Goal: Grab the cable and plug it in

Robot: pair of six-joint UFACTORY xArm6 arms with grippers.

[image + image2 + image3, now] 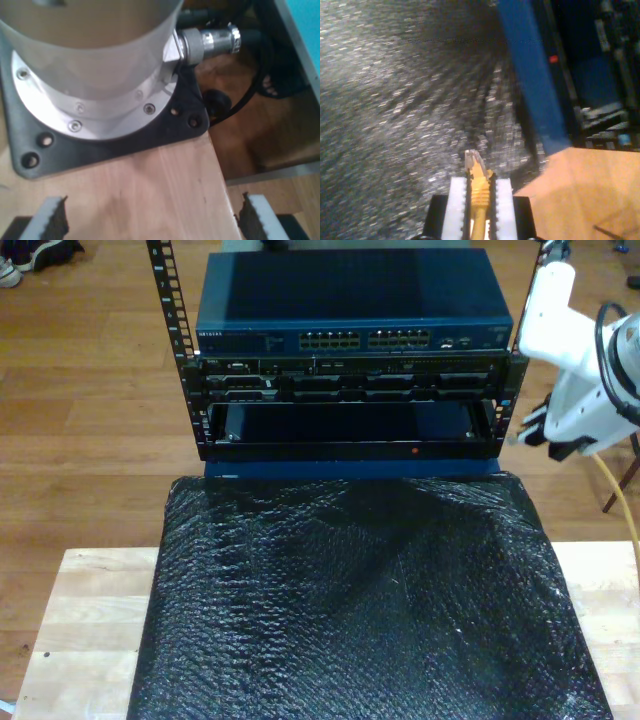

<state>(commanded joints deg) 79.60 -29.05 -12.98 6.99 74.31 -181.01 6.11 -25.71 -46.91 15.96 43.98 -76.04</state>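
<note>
My second gripper (480, 192) has its white ridged pads (455, 205) closed on the cable (480, 200), a yellow-orange cord whose small clear plug (472, 161) juts out just past the fingertips. In the second wrist view the plug hangs above a black, glittering bubble-wrap sheet (395, 100), with a blue box edge (532, 80) and a corner of the wooden table (585, 190) beyond. My first gripper (150, 220) stands wide open and holds nothing; its two toothed pads (50, 217) frame a bare stretch of wooden table (150, 190), near a round metal arm base (90, 65) bolted to a black mounting plate (165, 125). In the exterior view a white arm (570, 360) reaches in from the exterior view's right, beside a rack (350, 390) that carries a blue network switch (350, 300); a length of the yellow cable (622, 495) trails below it. The black sheet (360, 600) covers most of the table (90, 610) in front of the rack.
</note>
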